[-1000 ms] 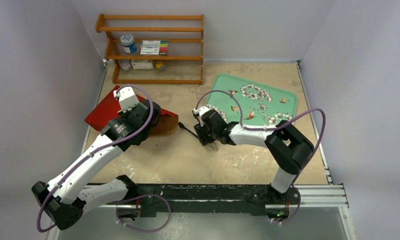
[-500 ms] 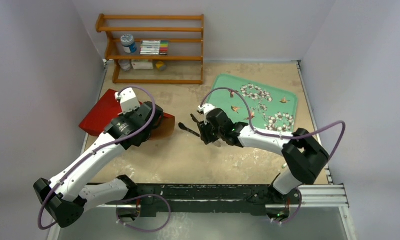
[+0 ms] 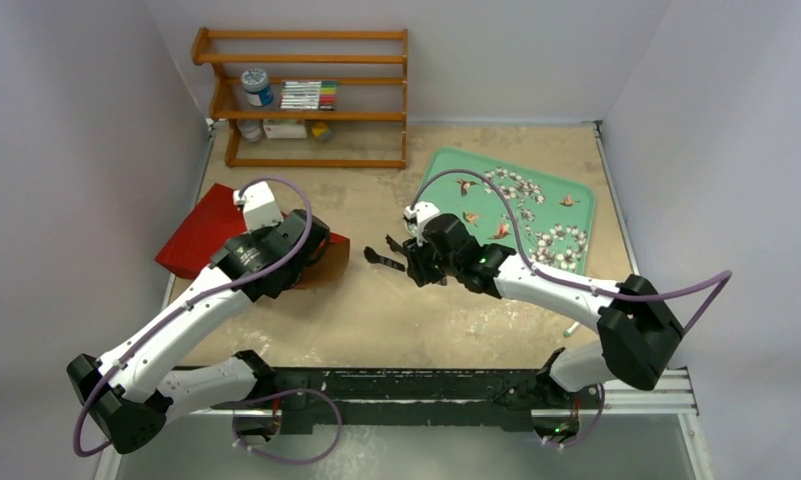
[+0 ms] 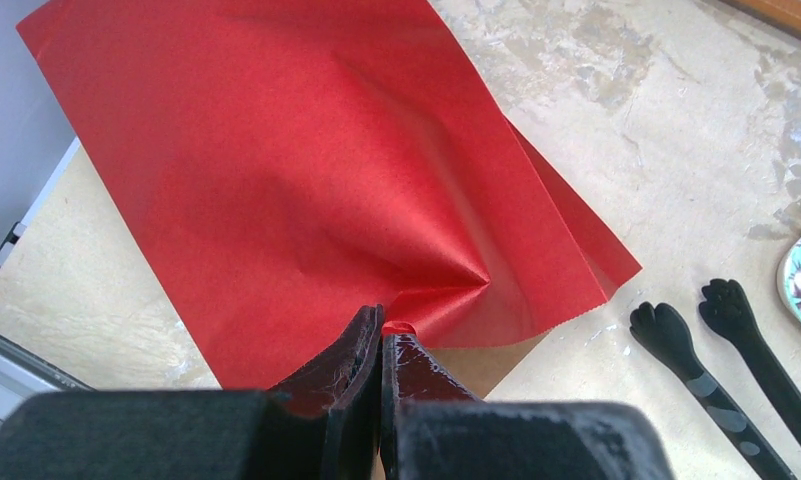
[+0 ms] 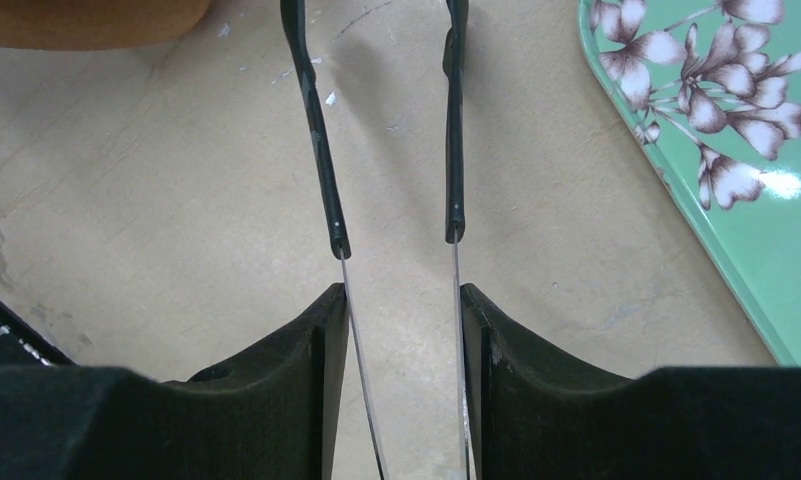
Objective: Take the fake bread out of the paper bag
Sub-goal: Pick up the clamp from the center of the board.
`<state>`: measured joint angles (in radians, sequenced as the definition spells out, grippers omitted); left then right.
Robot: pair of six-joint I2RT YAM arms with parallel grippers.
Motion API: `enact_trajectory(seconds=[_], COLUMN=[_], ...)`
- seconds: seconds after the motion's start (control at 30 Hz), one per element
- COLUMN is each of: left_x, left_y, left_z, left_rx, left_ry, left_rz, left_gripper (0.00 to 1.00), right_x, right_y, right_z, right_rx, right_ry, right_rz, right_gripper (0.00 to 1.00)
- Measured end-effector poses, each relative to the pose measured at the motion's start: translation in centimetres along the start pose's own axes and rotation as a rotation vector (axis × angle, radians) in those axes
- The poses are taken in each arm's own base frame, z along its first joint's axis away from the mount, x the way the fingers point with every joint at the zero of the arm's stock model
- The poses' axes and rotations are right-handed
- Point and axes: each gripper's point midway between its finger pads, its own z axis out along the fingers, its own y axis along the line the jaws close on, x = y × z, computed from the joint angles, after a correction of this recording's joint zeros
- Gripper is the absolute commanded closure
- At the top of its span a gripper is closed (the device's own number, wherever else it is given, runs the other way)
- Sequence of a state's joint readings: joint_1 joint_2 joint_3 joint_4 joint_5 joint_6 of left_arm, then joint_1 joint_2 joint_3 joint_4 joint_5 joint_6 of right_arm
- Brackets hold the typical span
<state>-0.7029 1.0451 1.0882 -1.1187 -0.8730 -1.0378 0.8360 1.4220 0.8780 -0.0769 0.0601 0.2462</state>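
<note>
1. The left jaws are clamped on the upper red layer of the paper bag [image 4: 306, 180] right at its mouth, pulling the paper up into a small tent. The bag lies flat at the left of the surface [image 3: 376, 310], brown lining showing at the opening.
2. The right jaws grip a pair of tongs [image 5: 321, 150], pressing the two thin arms partly together. The black tips point at the bag's mouth and stop just short of it.
3. The bread shows in no view; it is probably inside the bag.
4. To do this step well, hold the lifted lip high so the mouth gapes. Slide the tongs in low along the bottom layer with the tips spread, and squeeze only once a piece sits between them. Snagging the paper is the risk.
5. The green flowered tray [image 5: 736, 230] lies just right of the tongs.
6. No writing is readable; labels on the back shelf [image 3: 306, 100] are too small.
</note>
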Motion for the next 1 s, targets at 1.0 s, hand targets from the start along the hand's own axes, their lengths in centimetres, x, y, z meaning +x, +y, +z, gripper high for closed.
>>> enact_trajectory(seconds=[1.0], left_x=[2.8], left_y=[-0.8], left_z=[0.6], left_rx=[-0.009], left_ry=[0.079], left_rz=[0.067], left_gripper=[1.00], right_x=[-1.6], right_y=[6.2], right_z=[-6.4], right_rx=[-0.200], right_ry=[-0.019], right_rz=[-0.050], right_gripper=[0.56])
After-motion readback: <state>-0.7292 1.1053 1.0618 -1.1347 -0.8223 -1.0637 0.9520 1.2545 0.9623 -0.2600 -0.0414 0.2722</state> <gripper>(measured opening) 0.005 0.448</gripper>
